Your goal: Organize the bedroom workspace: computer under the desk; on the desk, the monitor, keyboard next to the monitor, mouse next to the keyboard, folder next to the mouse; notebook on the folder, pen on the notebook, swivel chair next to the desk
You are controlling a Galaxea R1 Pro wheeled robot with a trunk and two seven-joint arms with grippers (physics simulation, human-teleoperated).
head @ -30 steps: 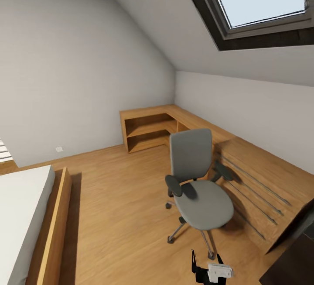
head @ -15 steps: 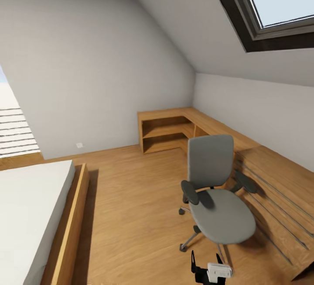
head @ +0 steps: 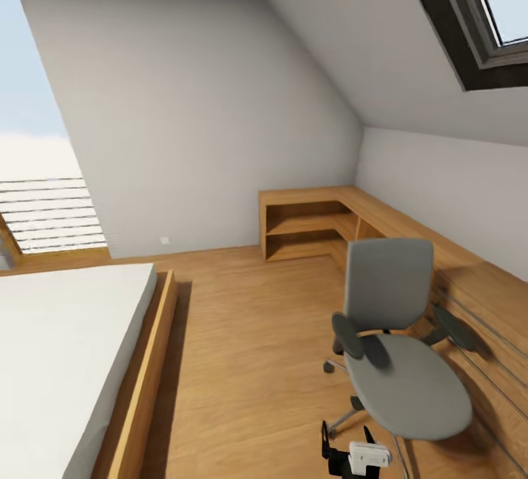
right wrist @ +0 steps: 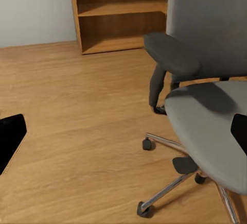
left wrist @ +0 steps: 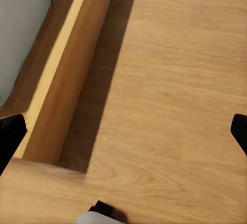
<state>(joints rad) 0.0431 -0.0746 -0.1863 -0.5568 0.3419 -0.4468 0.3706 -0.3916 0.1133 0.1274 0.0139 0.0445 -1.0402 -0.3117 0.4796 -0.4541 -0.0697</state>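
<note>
the swivel chair point(head: 400, 347) stands on the wooden floor point(head: 249, 332) just in front of the robot and off to its right, its empty grey seat toward the robot and its back toward the low wooden shelf unit point(head: 308, 226) along the far wall. the right gripper point(right wrist: 123, 131) faces the chair's seat and armrest with its fingers spread wide and empty, so that arm looks the nearer one. left of the chair lies the bed point(head: 66, 362), and the left gripper point(left wrist: 123, 131), also spread and empty, looks down at the floor beside the bed's wooden frame. the sloped ceiling holds a skylight point(head: 491, 9).
</note>
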